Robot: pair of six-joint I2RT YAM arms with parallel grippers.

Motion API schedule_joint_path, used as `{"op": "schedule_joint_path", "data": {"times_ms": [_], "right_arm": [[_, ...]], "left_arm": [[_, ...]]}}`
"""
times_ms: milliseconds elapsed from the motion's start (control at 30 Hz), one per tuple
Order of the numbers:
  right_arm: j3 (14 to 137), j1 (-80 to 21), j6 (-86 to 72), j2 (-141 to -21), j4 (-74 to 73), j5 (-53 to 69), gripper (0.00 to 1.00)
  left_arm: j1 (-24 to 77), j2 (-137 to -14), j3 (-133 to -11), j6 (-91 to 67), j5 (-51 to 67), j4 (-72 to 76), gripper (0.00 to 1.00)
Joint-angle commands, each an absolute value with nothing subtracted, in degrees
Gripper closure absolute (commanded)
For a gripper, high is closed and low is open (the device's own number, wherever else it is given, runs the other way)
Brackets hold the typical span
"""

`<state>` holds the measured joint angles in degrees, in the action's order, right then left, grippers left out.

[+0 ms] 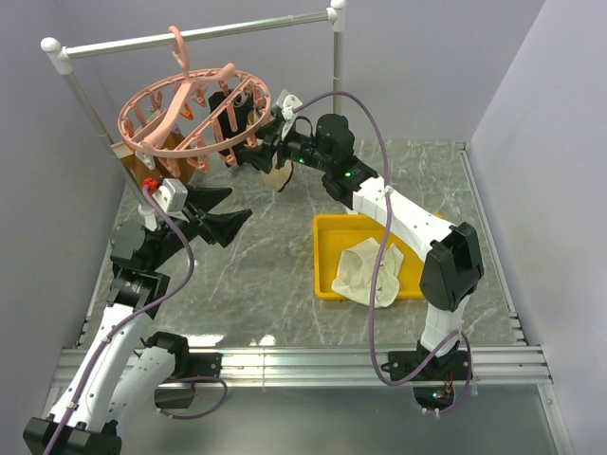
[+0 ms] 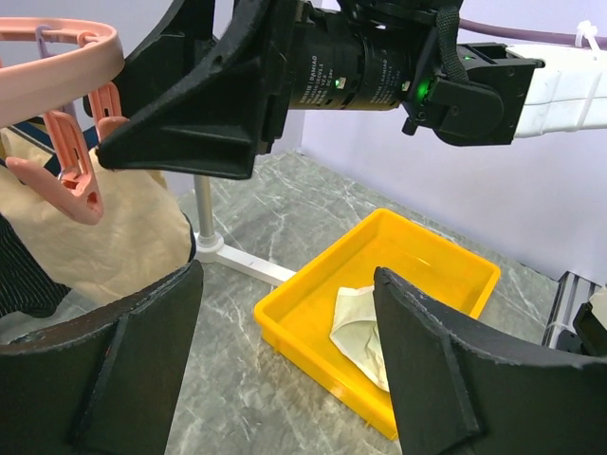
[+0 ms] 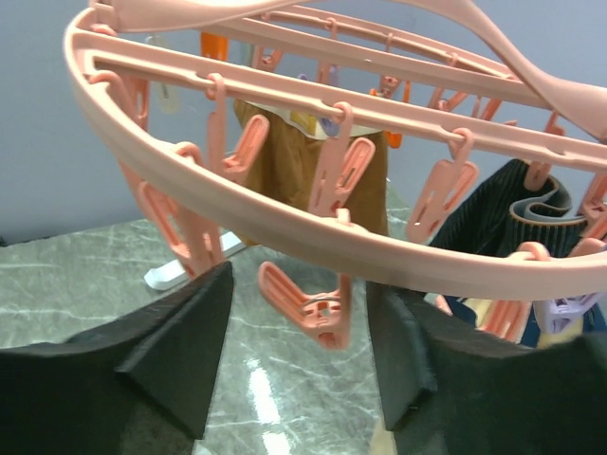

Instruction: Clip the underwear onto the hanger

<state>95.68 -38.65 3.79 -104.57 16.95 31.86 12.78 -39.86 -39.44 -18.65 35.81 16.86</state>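
The pale cream underwear (image 1: 370, 270) lies crumpled in the yellow tray (image 1: 327, 248); it also shows in the left wrist view (image 2: 356, 322). The salmon-pink round hanger (image 1: 194, 114) hangs by its hook from the rail at the back left. My right gripper (image 1: 256, 152) is open at the hanger's right rim. In the right wrist view the ring (image 3: 285, 223) runs just above the open right gripper (image 3: 299, 284), and one pink clip (image 3: 311, 305) hangs between the jaws, not gripped. My left gripper (image 1: 237, 206) is open and empty, below the hanger and left of the tray (image 2: 313, 284).
A white-and-grey rail (image 1: 190, 36) on two posts carries the hanger; its foot (image 2: 213, 248) rests on the marble table. A brown garment (image 3: 303, 161), a black ribbed garment (image 3: 503, 204) and a tan-beige garment (image 2: 104, 227) hang from other clips. Walls close in on three sides.
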Motion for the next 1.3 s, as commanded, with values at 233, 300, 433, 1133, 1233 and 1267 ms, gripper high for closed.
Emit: {"op": "schedule_joint_path", "data": {"times_ms": [233, 300, 433, 1133, 1233, 1267], "right_arm": [[97.0, -39.5, 2.9, -102.0, 20.1, 29.8, 0.58], [97.4, -39.6, 1.9, -101.6, 19.2, 30.1, 0.66], [98.1, -39.6, -2.9, -101.2, 17.5, 30.9, 0.83], [98.9, -40.8, -11.1, -99.9, 13.7, 25.1, 1.00], [99.5, -40.8, -11.8, -100.4, 14.1, 25.2, 1.00], [99.6, -40.9, -11.9, -100.6, 13.8, 25.3, 1.00]], "left_arm": [[13.0, -39.3, -38.6, -16.7, 36.9, 17.6, 0.22], [13.0, -39.0, -38.6, -16.3, 35.9, 17.4, 0.22], [13.0, -39.7, -39.0, -16.6, 33.5, 18.0, 0.22], [19.4, -44.7, -42.0, 8.8, 56.0, 1.1, 0.27], [24.9, -46.8, -41.4, 19.6, 54.7, -8.9, 0.27], [28.5, -47.2, -40.7, 19.8, 53.2, -8.4, 0.27]]}}
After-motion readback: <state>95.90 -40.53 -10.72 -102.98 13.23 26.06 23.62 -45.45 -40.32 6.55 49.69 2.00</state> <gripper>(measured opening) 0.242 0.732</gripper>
